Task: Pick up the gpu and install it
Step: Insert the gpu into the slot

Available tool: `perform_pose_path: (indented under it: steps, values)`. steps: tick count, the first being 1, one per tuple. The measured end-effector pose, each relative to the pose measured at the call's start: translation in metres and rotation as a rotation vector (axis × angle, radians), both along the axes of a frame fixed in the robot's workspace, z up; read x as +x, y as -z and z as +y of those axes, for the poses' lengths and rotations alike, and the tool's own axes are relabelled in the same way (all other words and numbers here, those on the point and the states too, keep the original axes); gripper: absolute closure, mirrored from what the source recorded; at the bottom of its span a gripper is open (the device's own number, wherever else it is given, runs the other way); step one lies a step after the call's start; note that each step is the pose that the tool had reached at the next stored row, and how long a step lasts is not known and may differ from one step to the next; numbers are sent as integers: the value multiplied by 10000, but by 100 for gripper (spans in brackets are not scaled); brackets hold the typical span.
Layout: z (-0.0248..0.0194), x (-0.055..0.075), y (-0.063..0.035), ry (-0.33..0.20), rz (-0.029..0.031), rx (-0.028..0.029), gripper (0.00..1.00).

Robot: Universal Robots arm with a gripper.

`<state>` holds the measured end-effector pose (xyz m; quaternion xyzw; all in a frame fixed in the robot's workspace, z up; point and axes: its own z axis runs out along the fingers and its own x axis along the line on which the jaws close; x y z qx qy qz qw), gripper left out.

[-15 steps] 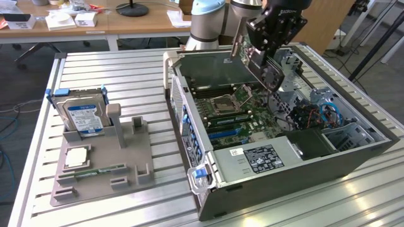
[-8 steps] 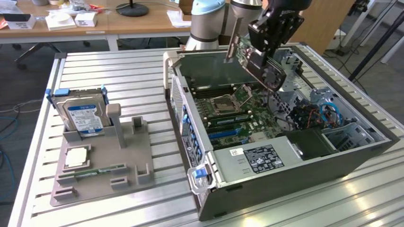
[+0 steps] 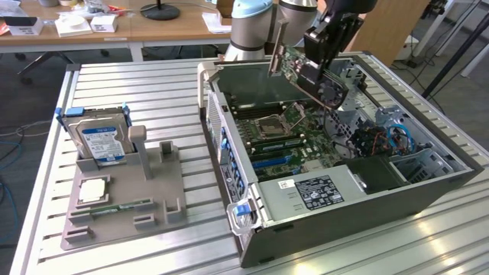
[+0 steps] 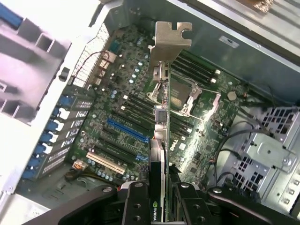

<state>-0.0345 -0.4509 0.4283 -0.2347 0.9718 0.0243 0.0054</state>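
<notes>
My claw pinches the gpu by 1 end, a finger pressed on each face, so the card hangs tilted in the air above the open case, touching nothing. I judge I hold it edge-on to the board so its connector edge faces the slots. The bracket leads at the far end. The blue slot lies below, off to 1 side of the card's line. Room looks free over the board's middle. It looks tighter near the case's rear wall and the drive cage on the exterior view's right.
</notes>
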Motion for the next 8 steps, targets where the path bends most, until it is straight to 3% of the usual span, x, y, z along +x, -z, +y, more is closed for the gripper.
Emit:
perform_pose_path:
  steps: [8]
  values:
    - [0,0,8,-1592,-1,1,74]
